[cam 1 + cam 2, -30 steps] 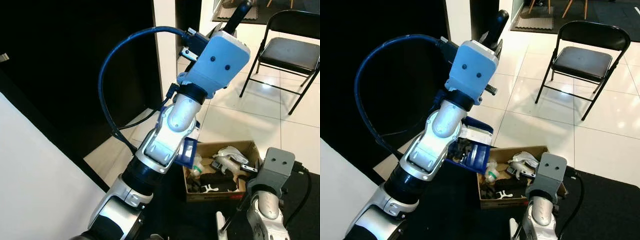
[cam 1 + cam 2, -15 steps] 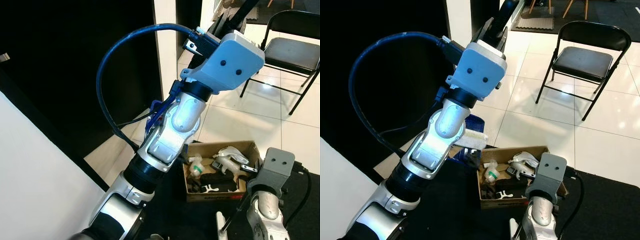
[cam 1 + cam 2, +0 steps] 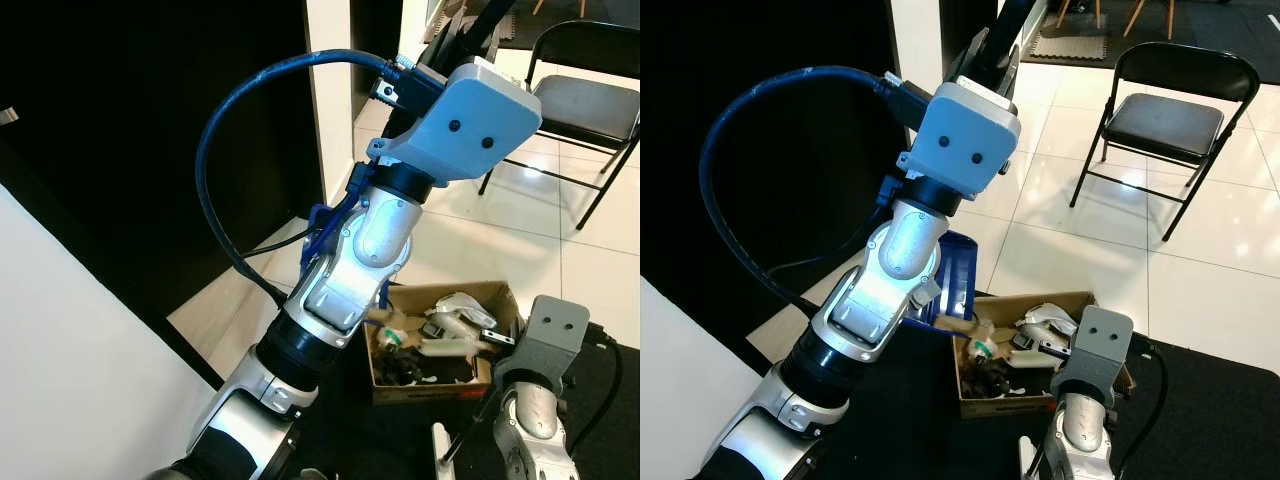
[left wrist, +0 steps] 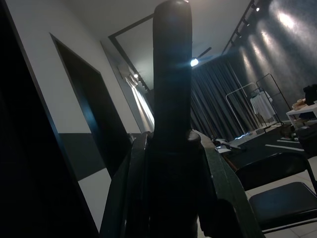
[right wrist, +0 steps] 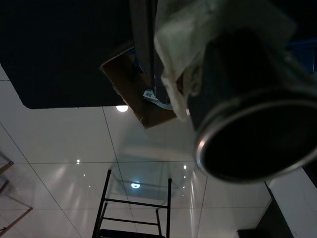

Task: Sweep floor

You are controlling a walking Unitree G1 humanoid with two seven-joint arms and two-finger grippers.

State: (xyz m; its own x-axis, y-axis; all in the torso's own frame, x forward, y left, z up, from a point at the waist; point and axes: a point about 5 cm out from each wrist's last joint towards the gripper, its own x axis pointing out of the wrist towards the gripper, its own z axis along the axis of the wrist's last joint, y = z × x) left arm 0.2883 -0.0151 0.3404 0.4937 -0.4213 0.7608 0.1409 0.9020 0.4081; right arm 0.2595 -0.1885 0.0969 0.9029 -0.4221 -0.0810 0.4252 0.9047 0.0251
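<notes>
Two silver arms frame the scene: the right gripper (image 5: 163,74) sits low beside a cardboard box (image 3: 985,395) of clutter, jaws clenched on a pale-wrapped handle. The left gripper (image 4: 171,148) is raised high, jaws clamped around an upright black handle (image 4: 172,64). Below that arm a blue dustpan (image 3: 955,275) tilts over the box. Beyond, on white tile floor (image 3: 1200,290), stands a black folding chair (image 3: 1165,110).
</notes>
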